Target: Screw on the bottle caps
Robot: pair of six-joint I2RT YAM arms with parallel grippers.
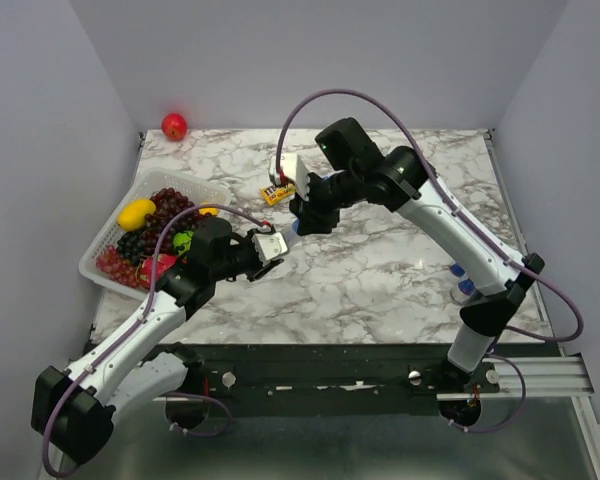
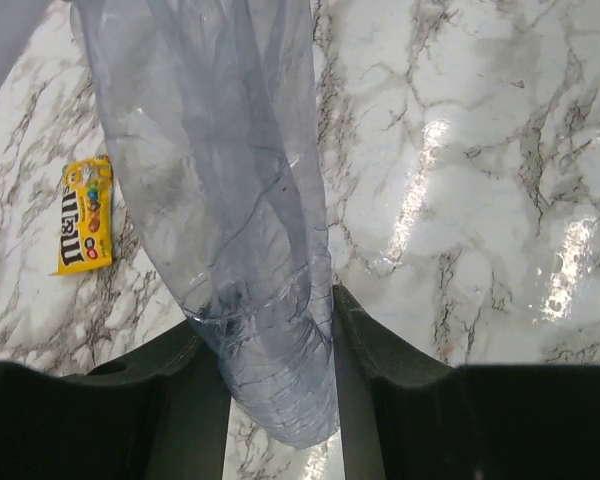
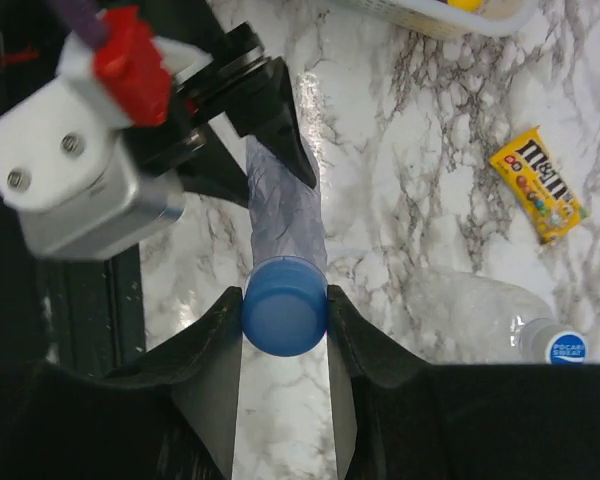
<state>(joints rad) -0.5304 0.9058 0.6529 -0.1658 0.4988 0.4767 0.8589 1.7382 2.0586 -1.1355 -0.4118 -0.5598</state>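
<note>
- Mid-table, just in front of the left arm: the slim blue-tinted bottle [image 2: 250, 220] is held up off the marble table [image 1: 400, 260], its neck pointing toward the right arm.
- Left gripper [image 2: 270, 330]: fingers are narrow and clamped on the lower body of the slim blue-tinted bottle. The thin plastic looks creased between the pads.
- Right gripper [image 3: 284, 310]: I see both fingers pressed against the sides of the blue cap [image 3: 284, 305]. The cap sits on the mouth of the bottle, in line with its neck.
- I cannot tell whether the threads are engaged.
- First spare blue cap [image 1: 459, 269] and second spare blue cap [image 1: 468, 287] lie on the marble close to the right arm's lower link.
- A wider clear bottle [image 3: 480, 305] stands upright near the right wrist, with a Pocari Sweat cap [image 3: 566, 347] on it.
- An M&M's packet [image 1: 276, 192] lies flat behind the grippers, apart from both.
- A white basket [image 1: 100, 250] of fruit sits at the left edge of the table.
- A red apple [image 1: 174, 126] sits in the far left corner.
</note>
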